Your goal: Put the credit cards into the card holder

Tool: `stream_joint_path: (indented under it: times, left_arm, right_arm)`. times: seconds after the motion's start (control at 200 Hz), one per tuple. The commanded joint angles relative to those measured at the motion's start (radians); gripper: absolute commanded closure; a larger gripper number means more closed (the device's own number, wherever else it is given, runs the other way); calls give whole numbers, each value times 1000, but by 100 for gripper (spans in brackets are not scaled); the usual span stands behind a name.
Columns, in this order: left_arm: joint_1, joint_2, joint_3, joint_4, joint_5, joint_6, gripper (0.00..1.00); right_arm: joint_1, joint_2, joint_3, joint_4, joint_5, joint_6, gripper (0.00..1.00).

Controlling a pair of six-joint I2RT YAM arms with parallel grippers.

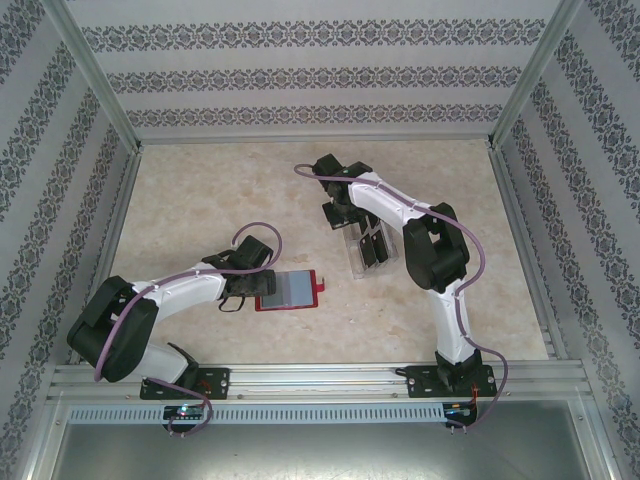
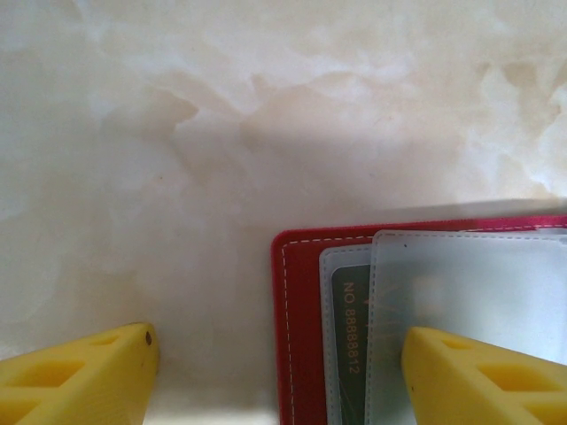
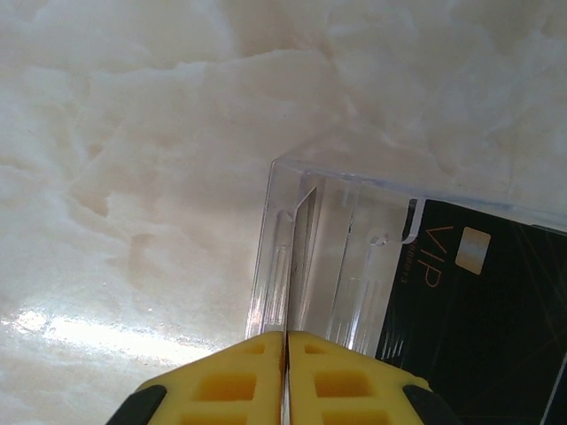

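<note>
At the clear rack (image 3: 354, 181), the right pincer (image 3: 285, 354) is pinched shut on one edge-on credit card (image 3: 301, 221), the pick-up step; next it likely needs lifting clear toward the open red card holder (image 2: 299, 310), whose edge the wide-open, empty left pincer (image 2: 279, 341) straddles.

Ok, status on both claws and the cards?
Left claw open, straddling an edge of the open card holder. Right claw shut on a credit card, edge-on in the clear rack. VIP card beside it.

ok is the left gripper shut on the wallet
No, the left gripper is open, with one finger over the wallet and the other over bare table.
</note>
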Motion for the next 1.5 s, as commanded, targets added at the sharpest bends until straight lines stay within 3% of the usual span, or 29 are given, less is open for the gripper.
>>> stream_joint_path:
  times: [0.0,0.045,0.235,0.555,0.794,1.114,1.264,1.494]
  left_arm:
    - [-14,-10,4,-18,-25,10,27]
    - [-13,-10,6,-21,-25,9,27]
    - [-14,-11,9,-24,-27,12,27]
    - [-14,-8,28,-44,-34,22,27]
    - [-13,-40,58,-97,-60,33,26]
    - [-14,-101,79,-165,-58,70,24]
    - [-20,-94,69,-155,-27,71,24]
    - [-70,-69,32,-113,-23,44,24]
  right_arm:
    - [-10,28,20,-30,-8,-11,96]
    - [-10,29,22,-30,-11,-13,100]
    - [-11,-4,19,-31,-19,-19,100]
    - [-10,-208,-22,23,-76,2,100]
    - [-1,-382,-118,118,-246,87,100]
    - [56,-685,-642,632,-571,427,100]
    - [127,-714,-861,870,-587,587,100]
    - [217,-677,-1050,1126,-557,716,100]
